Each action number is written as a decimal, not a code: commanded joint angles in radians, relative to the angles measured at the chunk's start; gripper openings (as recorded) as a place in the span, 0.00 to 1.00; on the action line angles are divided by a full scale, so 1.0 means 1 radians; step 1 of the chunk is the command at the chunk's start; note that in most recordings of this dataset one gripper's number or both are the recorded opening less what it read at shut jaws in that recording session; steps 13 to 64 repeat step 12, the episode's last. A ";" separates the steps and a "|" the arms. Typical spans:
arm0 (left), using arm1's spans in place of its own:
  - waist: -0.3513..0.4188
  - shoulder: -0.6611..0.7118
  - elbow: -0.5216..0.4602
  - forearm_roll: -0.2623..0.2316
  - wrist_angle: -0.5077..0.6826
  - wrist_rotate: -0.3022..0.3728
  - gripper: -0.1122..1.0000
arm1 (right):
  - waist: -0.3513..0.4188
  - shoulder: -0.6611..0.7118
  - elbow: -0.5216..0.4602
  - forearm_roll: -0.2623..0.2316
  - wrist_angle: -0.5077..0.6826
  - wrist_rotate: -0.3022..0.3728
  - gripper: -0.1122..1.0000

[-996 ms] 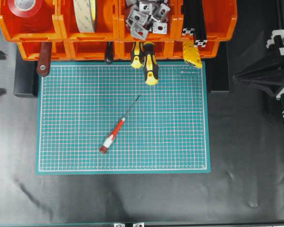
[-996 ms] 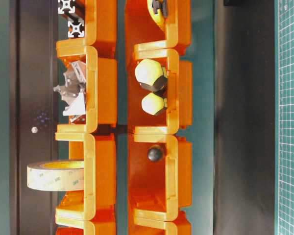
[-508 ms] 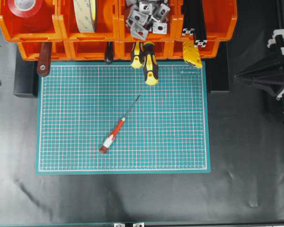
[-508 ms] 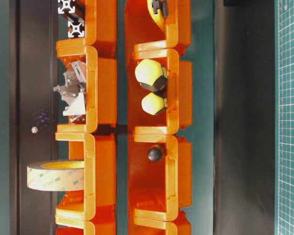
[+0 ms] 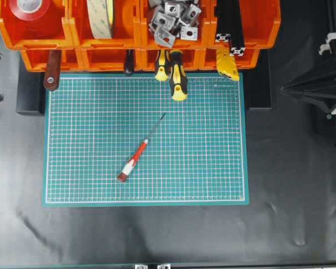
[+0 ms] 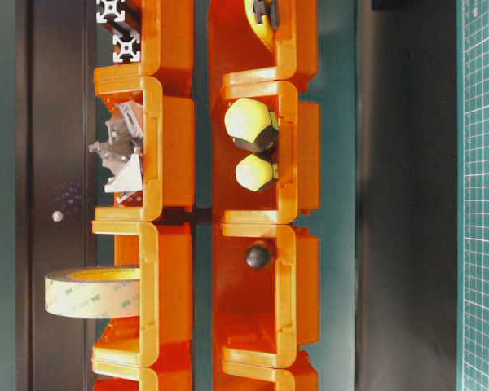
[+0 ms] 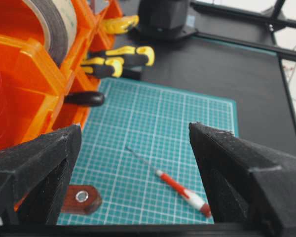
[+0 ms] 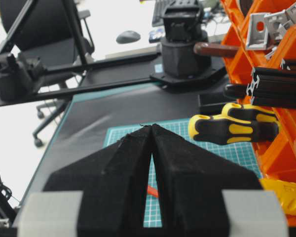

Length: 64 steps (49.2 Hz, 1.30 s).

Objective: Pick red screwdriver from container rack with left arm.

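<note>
The red screwdriver [image 5: 135,157] lies flat on the green cutting mat [image 5: 213,168], handle toward the front left, apart from the orange container rack [image 5: 139,25] at the back. In the left wrist view the red screwdriver [image 7: 180,188] lies on the mat between and beyond the wide-apart black fingers of my left gripper [image 7: 134,129], which is open and empty beside the container rack [image 7: 34,84]. Only slivers of that gripper show at the overhead view's left edge. My right gripper [image 5: 283,89] hovers shut at the right, off the mat, its tips pressed together [image 8: 152,126].
Two yellow-and-black screwdrivers [image 5: 176,75] and a dark red-brown handle [image 5: 51,75] stick out of the lower bins over the mat's back edge. A tape roll [image 5: 101,17], metal brackets [image 5: 171,19] and black extrusions [image 5: 229,22] fill the upper bins.
The left gripper has drawn back slightly toward the rack. The right gripper has risen a little. The screwdriver has not moved.
</note>
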 commanded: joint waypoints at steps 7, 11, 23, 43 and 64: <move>0.003 0.006 -0.008 0.005 -0.014 -0.005 0.87 | -0.002 0.009 -0.012 0.000 -0.003 0.000 0.11; 0.003 0.015 -0.003 0.003 -0.037 0.002 0.87 | -0.002 0.006 -0.011 0.000 0.005 0.000 0.11; 0.003 0.020 -0.003 0.005 -0.048 0.002 0.87 | -0.003 0.003 -0.011 0.000 0.005 0.000 0.10; 0.003 0.020 -0.003 0.005 -0.048 0.002 0.87 | -0.003 0.003 -0.011 0.000 0.005 0.000 0.10; 0.003 0.020 -0.003 0.005 -0.048 0.002 0.87 | -0.003 0.003 -0.011 0.000 0.005 0.000 0.10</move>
